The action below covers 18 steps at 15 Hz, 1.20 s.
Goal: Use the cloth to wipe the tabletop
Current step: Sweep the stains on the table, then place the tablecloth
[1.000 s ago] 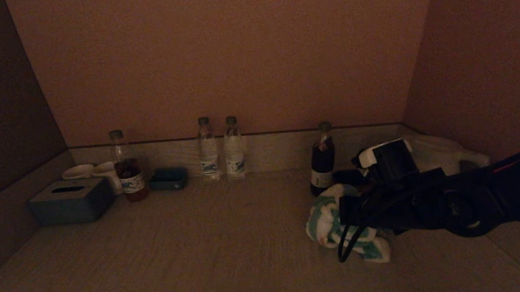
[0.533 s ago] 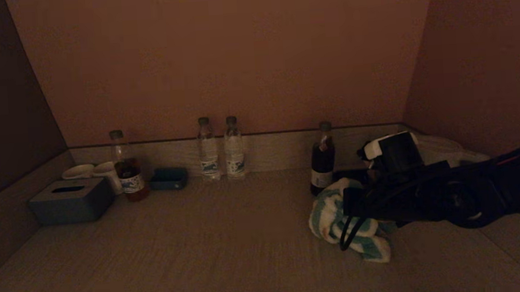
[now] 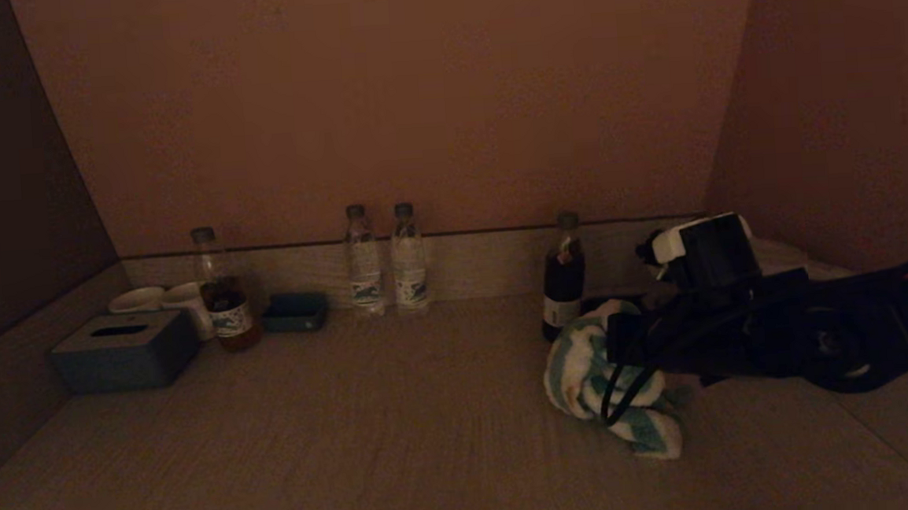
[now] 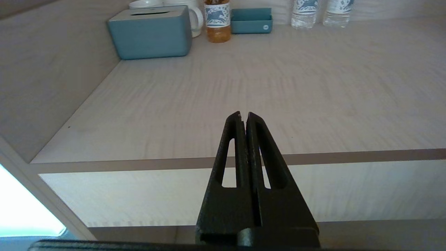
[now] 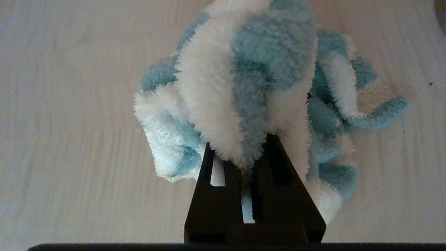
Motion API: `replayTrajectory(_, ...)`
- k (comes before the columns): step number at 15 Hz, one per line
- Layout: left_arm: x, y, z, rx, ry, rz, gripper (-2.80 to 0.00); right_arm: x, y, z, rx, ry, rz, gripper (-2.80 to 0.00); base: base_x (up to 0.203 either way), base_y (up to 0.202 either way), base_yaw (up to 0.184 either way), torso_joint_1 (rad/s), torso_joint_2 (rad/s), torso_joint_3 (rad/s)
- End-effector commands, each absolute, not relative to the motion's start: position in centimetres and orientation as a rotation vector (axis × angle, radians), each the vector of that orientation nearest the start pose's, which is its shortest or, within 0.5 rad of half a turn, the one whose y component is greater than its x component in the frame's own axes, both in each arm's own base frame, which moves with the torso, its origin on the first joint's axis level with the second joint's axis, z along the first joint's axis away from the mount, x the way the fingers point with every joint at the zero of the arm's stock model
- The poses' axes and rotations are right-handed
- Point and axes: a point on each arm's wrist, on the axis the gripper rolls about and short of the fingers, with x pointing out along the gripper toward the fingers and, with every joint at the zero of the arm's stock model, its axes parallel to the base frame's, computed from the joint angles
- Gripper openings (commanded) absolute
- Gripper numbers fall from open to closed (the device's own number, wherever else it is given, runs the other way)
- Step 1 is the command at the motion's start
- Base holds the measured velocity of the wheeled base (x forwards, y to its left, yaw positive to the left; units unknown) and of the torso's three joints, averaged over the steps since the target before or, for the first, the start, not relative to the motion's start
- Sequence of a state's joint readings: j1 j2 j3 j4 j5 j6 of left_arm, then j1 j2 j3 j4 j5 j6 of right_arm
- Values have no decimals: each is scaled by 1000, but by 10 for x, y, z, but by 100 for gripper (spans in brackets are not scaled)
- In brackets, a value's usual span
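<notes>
Your right tool (image 5: 244, 158) is clamped on the fluffy white-and-teal striped cloth (image 5: 251, 87), a fold pinched between its black fingers (image 5: 212, 188). The rest of the cloth bunches ahead of the tips and rests on the pale wood-grain desk (image 3: 355, 450), at its right side, just in front of the dark glass bottle (image 3: 563, 278). Your left tool (image 4: 244, 116) is parked near the desk's front edge with its fingers pressed together, gripping nothing. A blue-grey tissue box (image 4: 150, 32) sits at the far left.
</notes>
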State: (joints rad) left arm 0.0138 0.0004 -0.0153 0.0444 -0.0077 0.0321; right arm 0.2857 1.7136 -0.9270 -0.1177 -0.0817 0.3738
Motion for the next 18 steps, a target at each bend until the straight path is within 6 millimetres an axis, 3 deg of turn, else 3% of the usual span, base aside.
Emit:
replayTrajectory(1,-24,-1,75,32,29,7,-280,282,80,176,245,636,66,-280,0,0,0,0,0,0)
replayTrajectory(6,-24,-1,75,32,31,7,-280,272,74,193,217,557,-14,-280,0,0,0,0,0,0)
replayTrajectory(9,-24,-1,75,32,31,6,-280,270,61,200,230,526,-51,-280,0,0,0,0,0,0)
replayTrajectory(18,-24,-1,75,32,31,7,-280,269,30,207,251,491,-153,-280,0,0,0,0,0,0)
